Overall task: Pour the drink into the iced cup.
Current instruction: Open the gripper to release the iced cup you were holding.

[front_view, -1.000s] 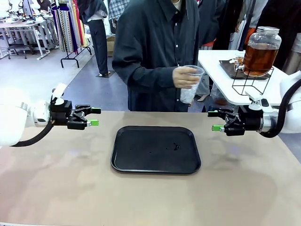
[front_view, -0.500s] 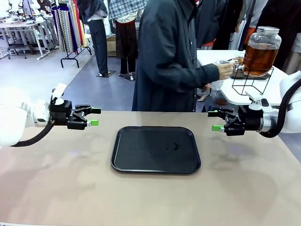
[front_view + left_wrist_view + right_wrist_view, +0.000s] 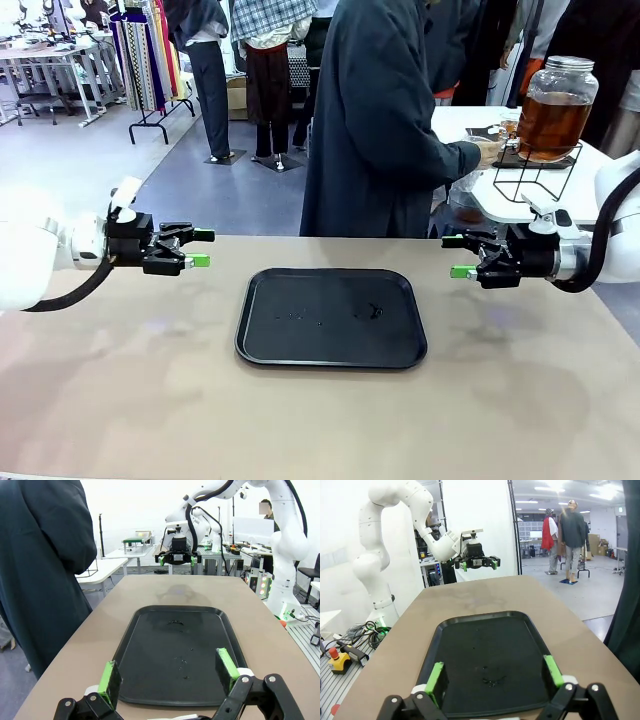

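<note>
A tan worktop [image 3: 120, 400] is shown from the robot's side, with a black tray [image 3: 331, 317] lying flat at its middle; a few small wet specks are seen on the tray's floor. The left pincer [image 3: 200, 248] is held above the worktop to the left of the tray, its fingers spread and nothing between them. The right pincer [image 3: 457, 256] is held likewise to the right of the tray, fingers spread and bare. Both pincers are pointed inward at the tray and kept apart from it.

Beyond the far edge a person in a dark shirt [image 3: 380, 130] is seen turned sideways, one hand [image 3: 489, 152] reached out to a white side table [image 3: 520, 180]. The drink [image 3: 552, 122] is held in a big glass jar [image 3: 557, 105] with a lid, raised on a black wire stand [image 3: 535, 172] on that side table, well apart from the tray. The hand is placed just beside the jar's base; whether a cup is held there cannot be told.

In the left wrist view the green pads [image 3: 108, 678] are seen wide apart over the near end of the tray [image 3: 150, 630], with the right pincer [image 3: 176, 558] far off across the worktop. In the right wrist view the pads [image 3: 436, 678] are likewise set wide over the tray [image 3: 485, 635], and the left pincer [image 3: 478, 563] is seen beyond it
</note>
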`<state>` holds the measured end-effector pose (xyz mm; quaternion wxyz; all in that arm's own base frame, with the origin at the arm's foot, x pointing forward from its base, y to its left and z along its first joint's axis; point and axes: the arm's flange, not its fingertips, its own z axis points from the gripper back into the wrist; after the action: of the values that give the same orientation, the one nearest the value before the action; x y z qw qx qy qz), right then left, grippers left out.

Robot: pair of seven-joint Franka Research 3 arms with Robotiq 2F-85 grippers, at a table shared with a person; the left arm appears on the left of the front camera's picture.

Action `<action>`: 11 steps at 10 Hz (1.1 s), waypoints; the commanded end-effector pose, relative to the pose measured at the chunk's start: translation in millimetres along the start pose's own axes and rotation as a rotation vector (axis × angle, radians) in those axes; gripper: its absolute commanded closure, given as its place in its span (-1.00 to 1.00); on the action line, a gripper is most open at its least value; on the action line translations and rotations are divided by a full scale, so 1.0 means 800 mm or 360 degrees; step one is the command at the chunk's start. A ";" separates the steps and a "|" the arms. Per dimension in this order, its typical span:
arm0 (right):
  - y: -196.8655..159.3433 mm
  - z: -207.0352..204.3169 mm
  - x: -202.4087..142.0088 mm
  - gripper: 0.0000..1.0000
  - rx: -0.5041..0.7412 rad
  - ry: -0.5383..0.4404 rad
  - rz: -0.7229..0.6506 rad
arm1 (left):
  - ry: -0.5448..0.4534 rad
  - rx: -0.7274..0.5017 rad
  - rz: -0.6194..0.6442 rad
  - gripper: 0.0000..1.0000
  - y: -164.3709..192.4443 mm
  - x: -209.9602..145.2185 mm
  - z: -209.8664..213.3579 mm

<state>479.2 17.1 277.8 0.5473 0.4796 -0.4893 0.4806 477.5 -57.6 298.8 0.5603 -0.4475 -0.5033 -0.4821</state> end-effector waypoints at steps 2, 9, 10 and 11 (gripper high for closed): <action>-0.001 0.000 0.003 -1.00 0.0000 0.0001 0.0006 | 0.0008 0.0002 0.0000 -1.00 0.001 0.002 -0.002; -0.001 0.000 0.003 -1.00 0.0000 0.0001 0.0006 | 0.0008 0.0002 0.0000 -1.00 0.001 0.002 -0.002; -0.001 0.000 0.003 -1.00 0.0000 0.0001 0.0006 | 0.0008 0.0002 0.0000 -1.00 0.001 0.002 -0.002; -0.001 0.000 0.003 -1.00 0.0000 0.0001 0.0006 | 0.0008 0.0002 0.0000 -1.00 0.001 0.002 -0.002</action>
<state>479.2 17.1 277.8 0.5473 0.4796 -0.4893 0.4806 477.5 -57.6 298.8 0.5603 -0.4475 -0.5033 -0.4821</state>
